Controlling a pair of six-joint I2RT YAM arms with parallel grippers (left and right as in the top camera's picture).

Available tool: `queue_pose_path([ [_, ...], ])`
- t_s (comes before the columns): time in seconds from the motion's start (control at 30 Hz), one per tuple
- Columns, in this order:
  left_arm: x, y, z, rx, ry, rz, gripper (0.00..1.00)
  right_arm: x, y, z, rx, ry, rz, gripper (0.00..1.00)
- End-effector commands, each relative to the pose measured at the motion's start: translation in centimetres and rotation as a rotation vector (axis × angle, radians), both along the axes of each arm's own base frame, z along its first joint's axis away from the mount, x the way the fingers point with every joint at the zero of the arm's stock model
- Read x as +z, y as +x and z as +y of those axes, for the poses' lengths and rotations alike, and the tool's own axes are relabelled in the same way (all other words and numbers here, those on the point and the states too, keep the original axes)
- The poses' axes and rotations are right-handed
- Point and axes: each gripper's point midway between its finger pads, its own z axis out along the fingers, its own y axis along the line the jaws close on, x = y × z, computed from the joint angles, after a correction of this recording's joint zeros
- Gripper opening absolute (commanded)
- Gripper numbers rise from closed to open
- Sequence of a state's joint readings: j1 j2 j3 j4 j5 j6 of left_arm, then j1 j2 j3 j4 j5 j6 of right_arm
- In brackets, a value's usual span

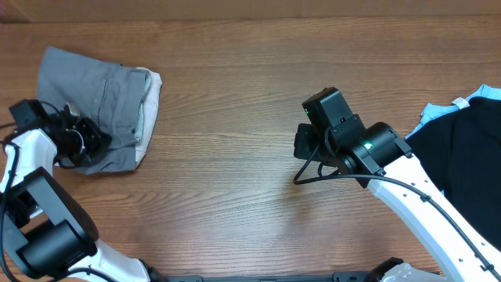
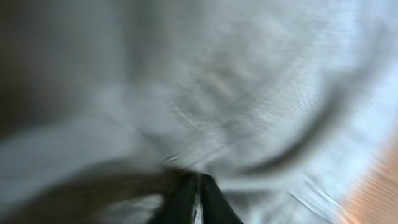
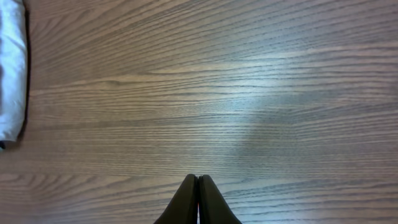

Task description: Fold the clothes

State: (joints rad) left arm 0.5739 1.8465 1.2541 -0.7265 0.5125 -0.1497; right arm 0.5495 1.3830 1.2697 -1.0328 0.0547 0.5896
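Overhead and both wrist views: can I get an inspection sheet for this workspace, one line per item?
Surface: wooden table, plain grain, no marks seen.
Job's things: grey shorts, folded, far left.
Clutter: cream shorts showing along the grey pair's right edge; black garment with light-blue trim at the right edge.
Grippers: left gripper, jaws together at the grey shorts' near edge, too blurred to confirm a pinch; right gripper, jaws shut over bare wood, holding nothing.
Cables: black cable looping below the right wrist.
Surroundings: nothing seen.
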Motion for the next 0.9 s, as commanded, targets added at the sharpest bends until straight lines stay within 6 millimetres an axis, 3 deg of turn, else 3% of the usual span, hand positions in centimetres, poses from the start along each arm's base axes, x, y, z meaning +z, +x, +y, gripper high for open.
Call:
queue_pose_path([
  [0.0,11.9,3.0,-2.2,-0.175,0.099,-0.297,0.17,3.6,0.4,0.1,0.048,0.02,-0.105,0.06],
  [0.07,17.4,2.5,-4.6,-0.26,0.14,-0.381,0.23,5.9,0.4,-0.1,0.074,0.023,-0.162,0.06],
  [0.17,23.6,0.1,-8.8,-0.396,0.209,-0.459,0.33,9.6,-0.1,-0.4,0.122,0.031,-0.25,0.11],
  [0.27,27.4,-3.4,-12.2,-0.483,0.291,-0.482,0.54,14.1,-1.1,-1.2,0.15,0.045,-0.349,0.12],
  [0.3,28.2,-4.6,-13.0,-0.497,0.319,-0.481,0.68,15.4,-1.7,-1.5,0.154,0.055,-0.378,0.15],
  [0.37,29.2,-7.3,-14.5,-0.523,0.373,-0.473,1.0,18.2,-3.1,-2.4,0.165,0.073,-0.442,0.18],
  [0.43,29.6,-10.2,-15.7,-0.552,0.401,-0.459,1.0,20.5,-4.8,-3.4,0.165,0.095,-0.496,0.32],
  [0.47,29.7,-11.4,-16.3,-0.567,0.403,-0.452,1.0,21.3,-5.5,-3.9,0.163,0.106,-0.518,0.45],
  [0.53,29.9,-13.7,-17.2,-0.593,0.398,-0.448,1.0,22.6,-7.0,-4.8,0.159,0.129,-0.564,1.0],
  [0.63,29.5,-16.4,-17.3,-0.593,0.407,-0.412,1.0,23.8,-9.1,-6.0,0.154,0.154,-0.611,1.0],
  [0.73,29.3,-17.5,-16.8,-0.578,0.435,-0.384,1.0,24.1,-10.5,-6.9,0.152,0.162,-0.627,1.0],
  [0.87,31.2,-16.1,-18.3,-0.52,0.329,-0.487,1.0,23.2,-11.5,-7.5,0.155,0.146,-0.595,1.0],
])
